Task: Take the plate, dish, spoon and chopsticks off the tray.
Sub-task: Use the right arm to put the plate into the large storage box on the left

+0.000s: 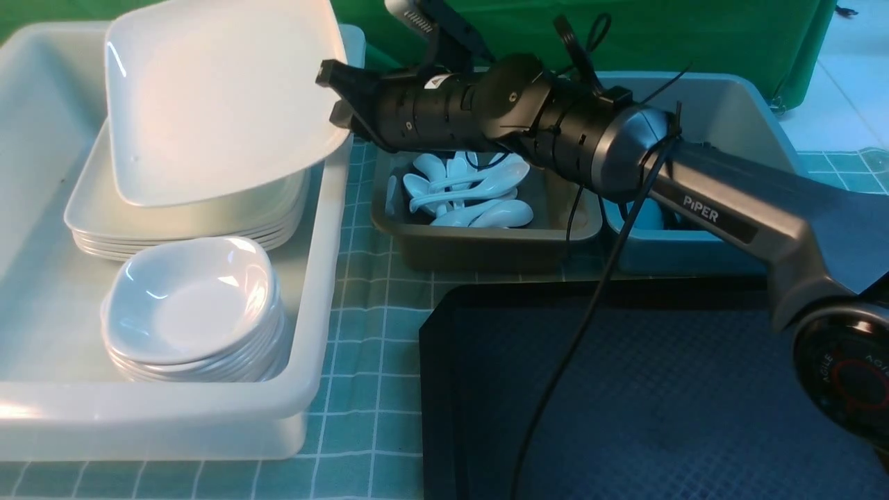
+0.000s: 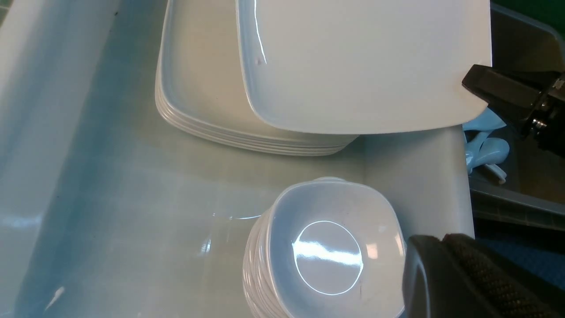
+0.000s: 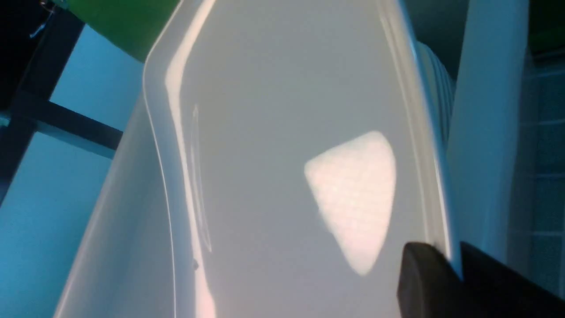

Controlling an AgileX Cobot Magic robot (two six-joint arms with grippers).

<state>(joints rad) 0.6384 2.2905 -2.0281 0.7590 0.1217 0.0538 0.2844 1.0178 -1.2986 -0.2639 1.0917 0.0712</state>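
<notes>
Right claw (image 1: 335, 94) is clamped on the plate (image 1: 215, 104), pinching one corner of its rim. The plate hangs tilted above the stack of square plates (image 1: 187, 226) inside the white plastic bin (image 1: 326, 278). It's well off the tray (image 1: 660, 389); the front view has that black, fine-textured surface close to the camera, with the arm's cable crossing above it.

Left wrist view gives the other angle: the glossy plate's rounded corner overhangs the bin's wall, and the black claw bites it from outside the bin. In that view's corner the left claw (image 2: 441, 243) shows only its dark tips, one smooth, one with a knurled pad. They look pressed together, gripping nothing, near the stack of small rounded dishes (image 1: 194, 305).

Right wrist view is nearly all plate: smooth white glaze, a bright reflection, and the raised rim slotted between two black fingers (image 3: 423, 282).

The front view lays out the rest: a grey bin (image 1: 486, 246) of light-blue soup spoons (image 1: 472, 198), a blue bin (image 1: 729, 114) beside it, and a green gridded mat (image 1: 375, 312) on the counter.
</notes>
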